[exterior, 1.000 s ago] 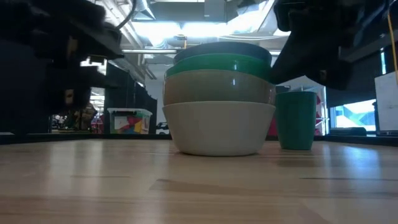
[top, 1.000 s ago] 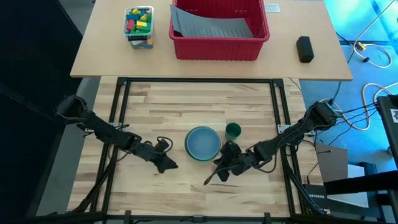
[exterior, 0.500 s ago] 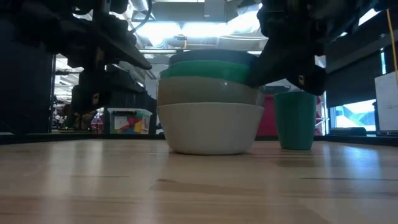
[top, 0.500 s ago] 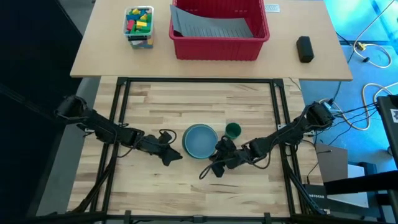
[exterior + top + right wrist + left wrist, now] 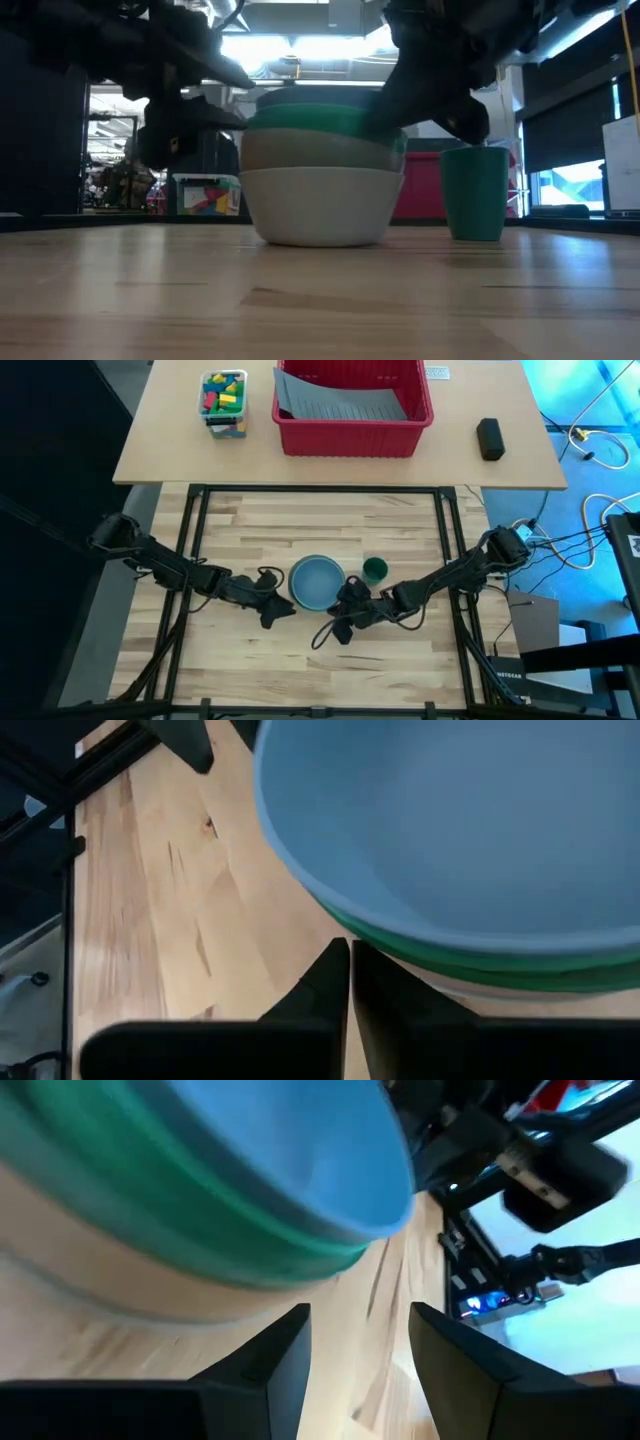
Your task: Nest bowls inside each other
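Two dark jointed arms, black cables looped along them, left gripper (image 5: pixel 275 610) and right gripper (image 5: pixel 338 630) with flat black fingers (image 5: pixel 270 1365)

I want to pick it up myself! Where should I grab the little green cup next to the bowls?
Probably round its side wall from above. The cup stands upright with its mouth open, apart from the stack of bowls. Come from the side away from the bowls, where the table is bare.

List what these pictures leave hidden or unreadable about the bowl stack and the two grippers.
- Bowl stack, low view: four rims show; any fifth bowl is hidden inside.
- High view: light blue bowl covers every bowl below.
- Right gripper: contact with the stack is not clear.
- Left gripper: open beside the stack, touching unclear.
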### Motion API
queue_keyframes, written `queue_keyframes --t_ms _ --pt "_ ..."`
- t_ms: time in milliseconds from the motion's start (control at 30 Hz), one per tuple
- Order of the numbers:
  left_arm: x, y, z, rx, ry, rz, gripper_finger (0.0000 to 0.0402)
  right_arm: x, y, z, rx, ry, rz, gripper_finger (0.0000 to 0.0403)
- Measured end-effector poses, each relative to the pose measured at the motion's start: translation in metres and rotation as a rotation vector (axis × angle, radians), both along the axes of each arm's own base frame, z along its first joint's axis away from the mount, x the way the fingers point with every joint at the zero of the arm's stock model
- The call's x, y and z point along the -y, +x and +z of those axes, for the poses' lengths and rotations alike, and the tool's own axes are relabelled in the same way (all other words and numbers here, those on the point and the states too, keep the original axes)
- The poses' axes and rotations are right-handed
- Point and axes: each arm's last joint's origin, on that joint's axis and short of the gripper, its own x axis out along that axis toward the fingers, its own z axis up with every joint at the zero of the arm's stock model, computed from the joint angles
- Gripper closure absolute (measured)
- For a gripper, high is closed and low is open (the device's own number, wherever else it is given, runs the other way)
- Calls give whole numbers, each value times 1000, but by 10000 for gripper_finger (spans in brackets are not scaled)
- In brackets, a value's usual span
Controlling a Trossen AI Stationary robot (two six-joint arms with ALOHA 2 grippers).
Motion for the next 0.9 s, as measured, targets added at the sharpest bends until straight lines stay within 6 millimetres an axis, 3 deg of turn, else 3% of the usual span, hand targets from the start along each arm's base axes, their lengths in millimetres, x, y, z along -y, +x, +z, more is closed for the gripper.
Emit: queue_keyframes --t_ms 733,900 --pt "-2 -1 -2 7 261 -43 293 2 0 0 -2 -93 51 403" --pt "-7 -2 -6 -39 319 17 295 2 0 0 -2 -96 53 403"
